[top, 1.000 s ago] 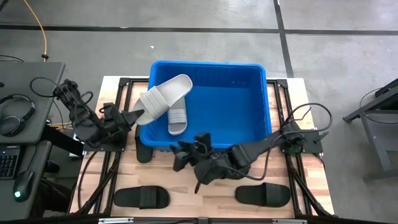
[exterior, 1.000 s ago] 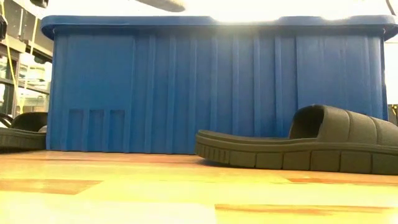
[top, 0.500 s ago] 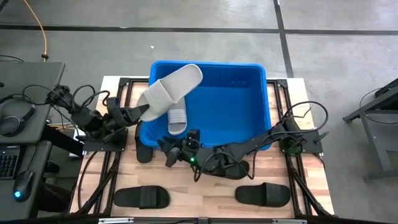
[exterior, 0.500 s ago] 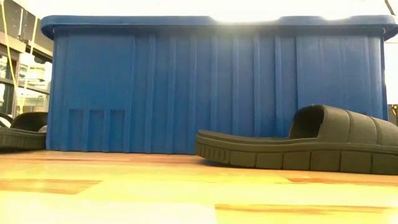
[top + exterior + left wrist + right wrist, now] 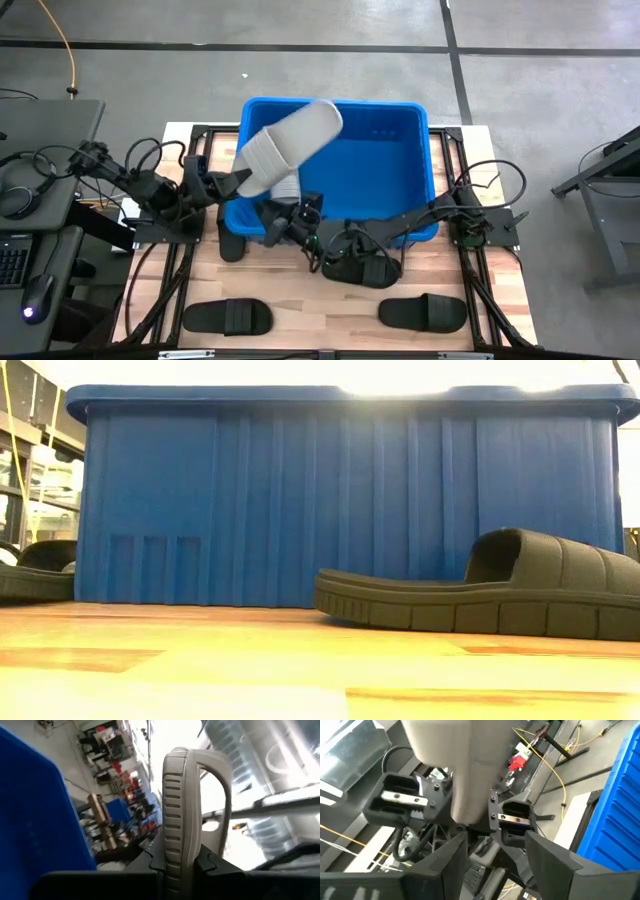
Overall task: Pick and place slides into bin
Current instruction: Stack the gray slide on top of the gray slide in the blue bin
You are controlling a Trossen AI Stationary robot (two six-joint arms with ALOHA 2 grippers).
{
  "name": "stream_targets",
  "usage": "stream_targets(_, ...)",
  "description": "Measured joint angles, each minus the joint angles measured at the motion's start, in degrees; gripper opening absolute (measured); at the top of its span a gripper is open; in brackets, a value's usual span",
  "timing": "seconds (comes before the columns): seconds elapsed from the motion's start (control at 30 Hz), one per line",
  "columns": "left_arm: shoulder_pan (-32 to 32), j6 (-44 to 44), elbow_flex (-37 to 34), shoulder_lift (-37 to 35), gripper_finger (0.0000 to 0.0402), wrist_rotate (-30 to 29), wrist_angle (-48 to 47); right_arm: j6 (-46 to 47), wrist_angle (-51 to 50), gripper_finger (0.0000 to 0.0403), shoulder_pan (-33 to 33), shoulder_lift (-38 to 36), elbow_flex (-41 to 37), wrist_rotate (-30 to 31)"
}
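A: Why does the grey slide [image 5: 288, 146] sit up in the air at the upper left of the high view?

B: The left hand [image 5: 232, 183] is clamped on one end of it, at the bin's [image 5: 420, 150] left wall. My guess is that it holds it high for the right hand to take.

A: Which way does it point?

B: Its long axis runs on a slant, from the left hand at the lower left up toward the upper right, its free end over the bin. In the left wrist view it stands on edge [image 5: 181, 815].

A: And the right hand [image 5: 283, 226]?

B: Half open, holding nothing, at the bin's near wall beside a black slide [image 5: 362, 268] on the bench [image 5: 320, 310]. Another grey slide [image 5: 289, 188] lies in the bin.
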Motion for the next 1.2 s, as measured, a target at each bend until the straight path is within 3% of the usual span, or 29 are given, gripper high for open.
stream_targets(0.73, -0.4, -3.0, 0.0, 1.2, 0.0015, 0.7, -4.3, -5.9, 5.7, 0.0184, 0.1, 0.0, 0.0, 1.9)
stream_targets(1.0, -0.4, -1.9, 0.0, 1.8, 0.0015, 2.6, -2.5, -5.3, 6.1, 0.0121, -0.8, 0.0, 0.0, 2.8)
stream_targets(1.13, -0.4, -1.4, 0.0, 1.6, 0.0015, 2.7, -2.2, -4.8, 5.9, 0.0037, -0.8, -0.1, 0.0, 1.0)
stream_targets(1.2, -0.4, -1.0, 0.0, 1.6, 0.0023, 2.8, -1.8, -5.4, 5.8, 0.0023, -0.8, -0.2, 0.0, -0.5)
